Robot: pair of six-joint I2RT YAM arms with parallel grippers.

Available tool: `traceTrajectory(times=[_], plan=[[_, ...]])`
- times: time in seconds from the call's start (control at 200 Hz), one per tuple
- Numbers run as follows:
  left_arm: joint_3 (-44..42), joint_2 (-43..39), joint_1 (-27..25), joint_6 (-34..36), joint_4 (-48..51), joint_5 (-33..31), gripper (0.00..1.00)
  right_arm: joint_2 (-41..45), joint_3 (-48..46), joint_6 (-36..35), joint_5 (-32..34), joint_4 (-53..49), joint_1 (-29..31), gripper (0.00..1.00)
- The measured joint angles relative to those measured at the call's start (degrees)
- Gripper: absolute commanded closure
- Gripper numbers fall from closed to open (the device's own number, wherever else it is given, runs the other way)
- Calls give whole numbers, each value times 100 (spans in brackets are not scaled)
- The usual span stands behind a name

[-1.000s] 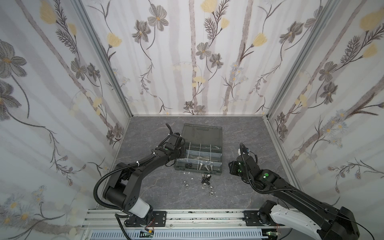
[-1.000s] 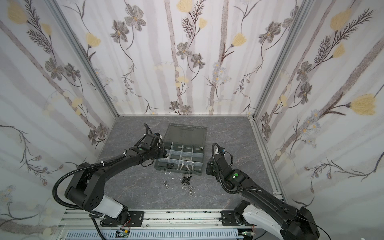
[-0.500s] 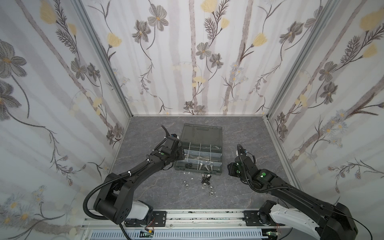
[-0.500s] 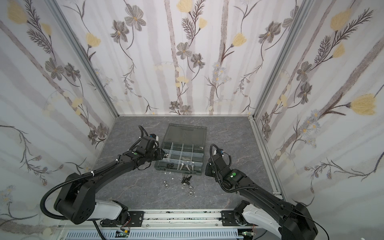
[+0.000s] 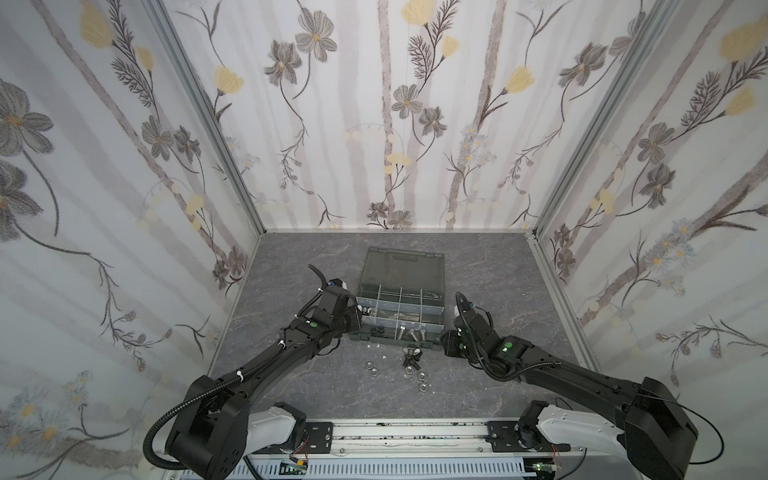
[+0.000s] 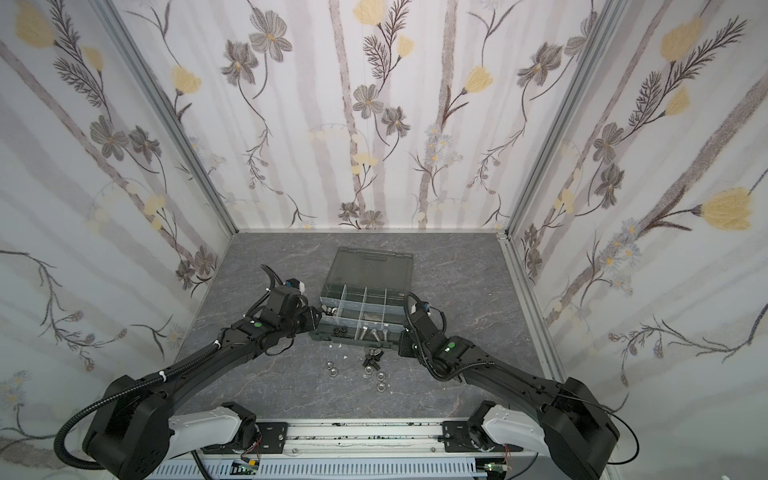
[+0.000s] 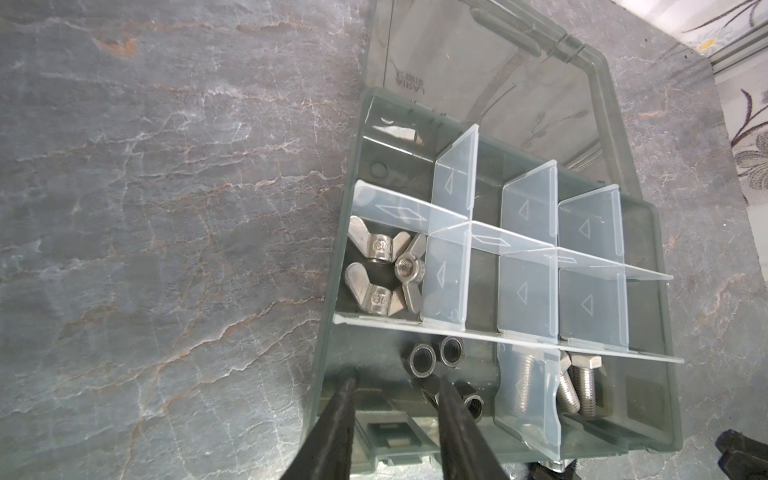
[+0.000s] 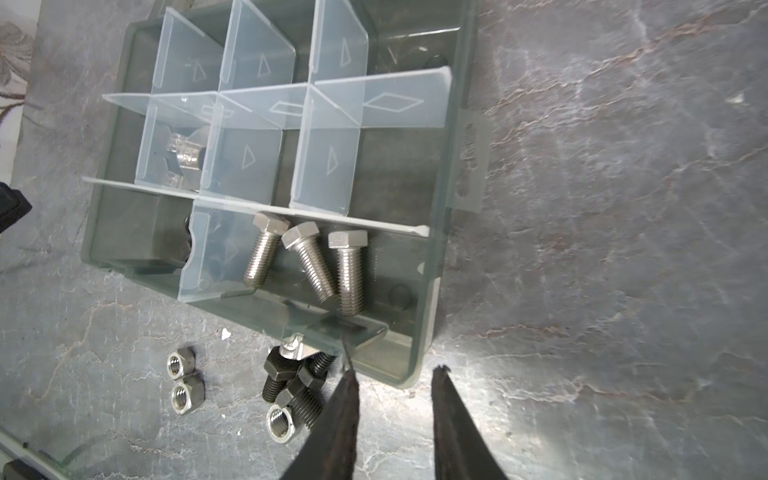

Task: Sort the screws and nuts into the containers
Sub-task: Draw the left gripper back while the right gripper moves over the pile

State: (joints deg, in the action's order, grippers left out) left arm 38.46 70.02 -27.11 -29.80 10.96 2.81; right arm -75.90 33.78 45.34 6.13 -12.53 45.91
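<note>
While both pairs of fingers are held spread with nothing pinched, the loose black screws (image 8: 276, 376) are seen lying flat and crossed on the counter (image 8: 602, 208). They lie just beside the near wall of the case (image 8: 438, 257) and just left of the right fingers (image 8: 446, 415), which hover off its near-right corner. Silver nuts (image 8: 181, 361) lie further left. Three silver screws (image 8: 309, 262) are already lodged in the near-right compartment. The left fingers (image 7: 453, 419) hang over black nuts (image 7: 422, 360) in the near-left compartment. The right arm is judged nearer; a short leftward shift would be needed.
</note>
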Motion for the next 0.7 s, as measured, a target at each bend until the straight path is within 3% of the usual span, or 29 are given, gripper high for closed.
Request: traceTrajectory(times=[0.21, 0.7], plan=[[-138, -107, 0, -92, 0, -4, 63, -678, 341, 4, -127, 225, 483, 69], [-387, -317, 0, -212, -2, -17, 63, -1775, 916, 17, -302, 313, 892, 67]])
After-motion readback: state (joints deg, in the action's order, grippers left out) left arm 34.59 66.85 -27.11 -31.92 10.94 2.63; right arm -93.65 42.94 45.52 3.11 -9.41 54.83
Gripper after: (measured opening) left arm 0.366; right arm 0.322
